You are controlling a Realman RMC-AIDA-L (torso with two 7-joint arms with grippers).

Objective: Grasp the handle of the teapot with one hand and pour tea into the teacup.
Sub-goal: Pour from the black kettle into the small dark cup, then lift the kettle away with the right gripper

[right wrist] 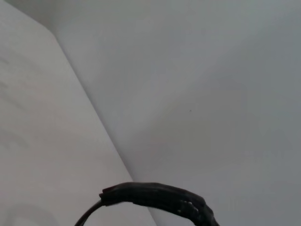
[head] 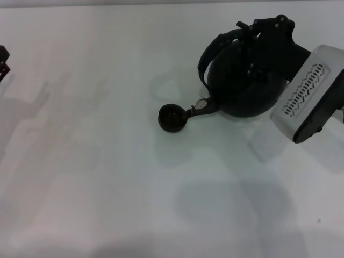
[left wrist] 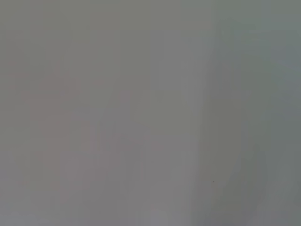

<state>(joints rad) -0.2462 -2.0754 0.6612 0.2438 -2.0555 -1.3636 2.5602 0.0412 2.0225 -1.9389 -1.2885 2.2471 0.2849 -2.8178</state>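
Observation:
The black teapot (head: 242,86) is at the right of the table in the head view, tilted to the left. Its short spout (head: 202,106) points down at the rim of the tiny dark teacup (head: 172,117), which stands on the table just left of it. My right gripper (head: 257,33) is over the teapot's top, shut on the arched black handle (head: 214,49). Part of the handle also shows in the right wrist view (right wrist: 155,195). My left gripper (head: 3,62) is parked at the far left edge, only partly in view.
The white table (head: 107,177) spreads to the left and front of the cup. The right arm's white wrist housing (head: 309,94) hangs right of the teapot. The left wrist view shows only a plain grey surface.

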